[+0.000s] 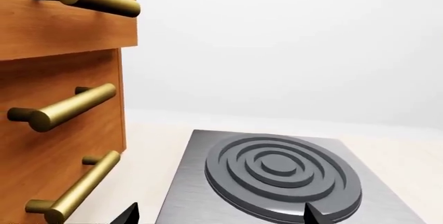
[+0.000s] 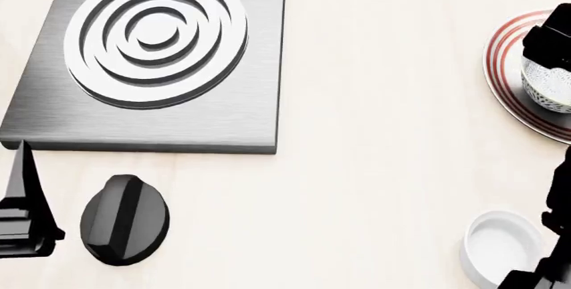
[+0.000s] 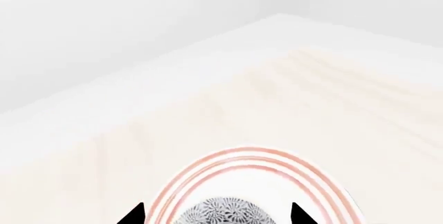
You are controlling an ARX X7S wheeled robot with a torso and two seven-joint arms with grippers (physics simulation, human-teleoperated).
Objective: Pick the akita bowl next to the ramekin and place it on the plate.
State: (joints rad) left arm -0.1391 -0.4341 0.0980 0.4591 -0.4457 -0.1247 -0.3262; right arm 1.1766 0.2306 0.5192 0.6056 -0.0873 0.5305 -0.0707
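Observation:
The akita bowl (image 2: 550, 89), grey-and-white speckled, sits on the plate (image 2: 505, 68), a white plate with red rings at the right edge of the head view. My right gripper (image 2: 551, 38) hangs over the bowl. In the right wrist view its two black tips straddle the akita bowl (image 3: 223, 212), with a gap on each side, over the plate (image 3: 207, 169); the right gripper (image 3: 217, 215) is open. The plain white ramekin (image 2: 498, 247) stands nearer me, beside my right arm. My left gripper (image 2: 23, 212) is open at the far left, holding nothing.
A steel hob panel (image 2: 223, 112) with a ringed burner (image 2: 156, 35) lies at the back left, with a black knob (image 2: 123, 219) in front of it. The left wrist view shows the burner (image 1: 280, 175) and wooden drawers with brass handles (image 1: 66, 107).

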